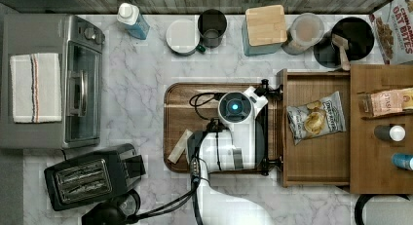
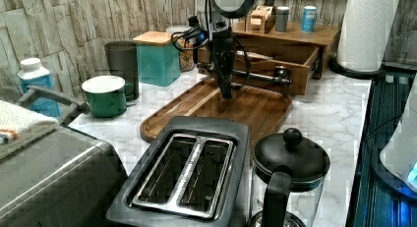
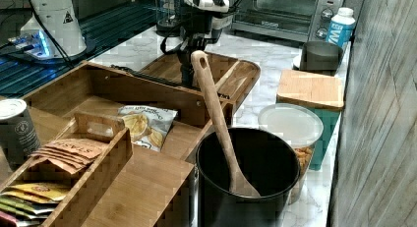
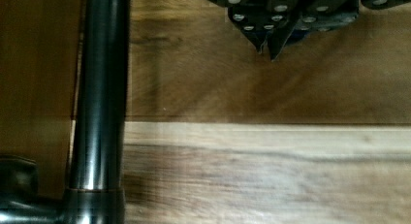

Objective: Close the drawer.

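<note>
The drawer (image 1: 316, 159) stands pulled out of the cabinet toward the top view's left, and a chip bag (image 1: 315, 118) lies inside it. Across its front panel (image 2: 260, 84) runs a black bar handle (image 4: 99, 88) on two black mounts. My gripper (image 4: 269, 47) points straight down over the dark wooden tray (image 1: 180, 101), just in front of that handle and not touching it. Its fingertips (image 4: 261, 42) are pressed together with nothing between them. In the left view the gripper (image 2: 226, 92) hangs close above the tray (image 2: 255, 109). The right view has the drawer (image 3: 98, 89) open with the gripper (image 3: 187, 78) beyond its front.
The cabinet top (image 1: 377, 159) carries a tea box and cans. A toaster (image 1: 90, 176), toaster oven (image 1: 73, 81) and kettle (image 2: 290, 163) lie on the top view's left side. A black pot with a wooden spoon (image 3: 216, 114), canisters and a green mug (image 2: 105, 94) line the wall.
</note>
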Tool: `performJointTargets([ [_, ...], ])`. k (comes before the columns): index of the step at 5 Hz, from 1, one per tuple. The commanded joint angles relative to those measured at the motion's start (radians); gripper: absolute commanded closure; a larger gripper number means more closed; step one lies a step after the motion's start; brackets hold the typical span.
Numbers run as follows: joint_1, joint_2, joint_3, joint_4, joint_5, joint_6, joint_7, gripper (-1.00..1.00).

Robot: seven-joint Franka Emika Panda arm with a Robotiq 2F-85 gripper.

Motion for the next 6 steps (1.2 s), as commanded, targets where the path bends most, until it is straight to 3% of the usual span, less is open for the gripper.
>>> performJointTargets([
  [1, -0.119, -0.058, -0.049, 0.076, 0.064, -0.001, -0.244, 1.00],
  [2, -0.153, -0.073, -0.067, 0.112, 0.073, -0.057, -0.303, 1.00],
  [3, -0.188, -0.109, -0.085, 0.042, 0.047, 0.081, -0.311, 1.00],
  [5, -0.301, -0.040, -0.103, 0.131, 0.198, 0.094, -0.523, 1.00],
  [6, -0.343, -0.004, -0.119, 0.218, 0.249, -0.004, -0.609, 1.00],
])
